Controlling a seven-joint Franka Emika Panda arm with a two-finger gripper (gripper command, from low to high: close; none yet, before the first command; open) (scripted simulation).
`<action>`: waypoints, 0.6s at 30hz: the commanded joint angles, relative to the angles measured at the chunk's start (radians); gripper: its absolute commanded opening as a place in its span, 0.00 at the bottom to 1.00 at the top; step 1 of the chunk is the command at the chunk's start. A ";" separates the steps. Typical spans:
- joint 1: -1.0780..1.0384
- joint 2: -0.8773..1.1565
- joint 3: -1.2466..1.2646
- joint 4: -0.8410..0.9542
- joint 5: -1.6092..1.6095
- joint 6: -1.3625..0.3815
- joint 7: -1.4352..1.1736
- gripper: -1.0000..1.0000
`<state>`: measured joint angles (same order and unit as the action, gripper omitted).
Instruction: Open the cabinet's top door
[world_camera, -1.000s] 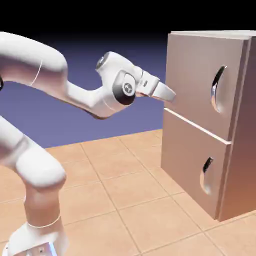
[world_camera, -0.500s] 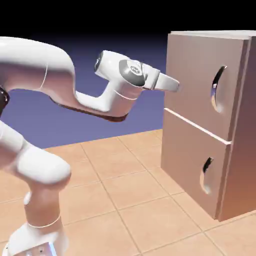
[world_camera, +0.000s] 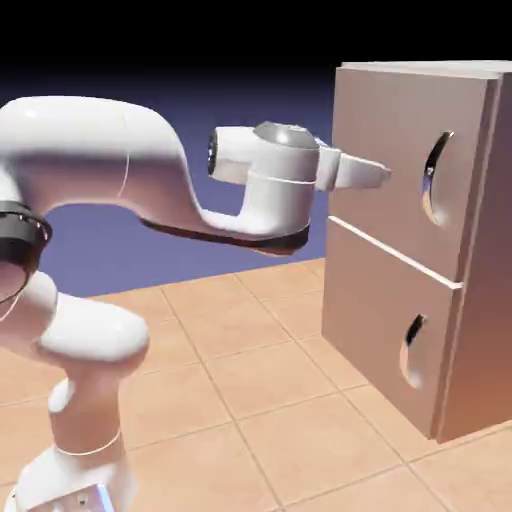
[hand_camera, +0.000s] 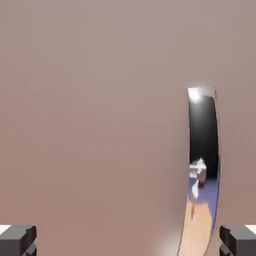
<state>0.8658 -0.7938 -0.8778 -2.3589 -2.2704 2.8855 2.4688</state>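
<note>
"Arm (world_camera: 90, 150) closest to us, any writing on it?"

"Marks on the base's small plate (world_camera: 82, 500), too tiny to read. The shell is smooth, glossy white."

"And the gripper (hand_camera: 128, 241)?"

"Spread wide, nothing between its blocky grey fingertips (hand_camera: 18, 241). It's near the top door (world_camera: 385, 130)."

"Where's the handle (hand_camera: 204, 125)?"

"On that door, toward the exterior view's right: curved, mirror-bright metal. The door is shut, flat and pinkish-tan, above the lower panel (world_camera: 375, 310) with its similar handle (world_camera: 407, 350)."

"What's inside the boxy cabinet (world_camera: 485, 300)?"

"Can't tell; both fronts are closed. It stands on square orange-tan tiles (world_camera: 260, 400), before a blue-violet backdrop (world_camera: 270, 90)."
</note>
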 joint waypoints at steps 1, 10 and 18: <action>0.016 -0.004 -0.017 0.009 -0.044 -0.003 0.033 0.50; 0.164 -0.043 -0.168 0.086 -0.435 -0.029 0.331 0.50; 0.351 -0.012 -0.315 0.216 -0.562 -0.042 0.425 0.50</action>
<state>1.2165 -0.8063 -1.1927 -2.1425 -2.8326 2.8437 2.8942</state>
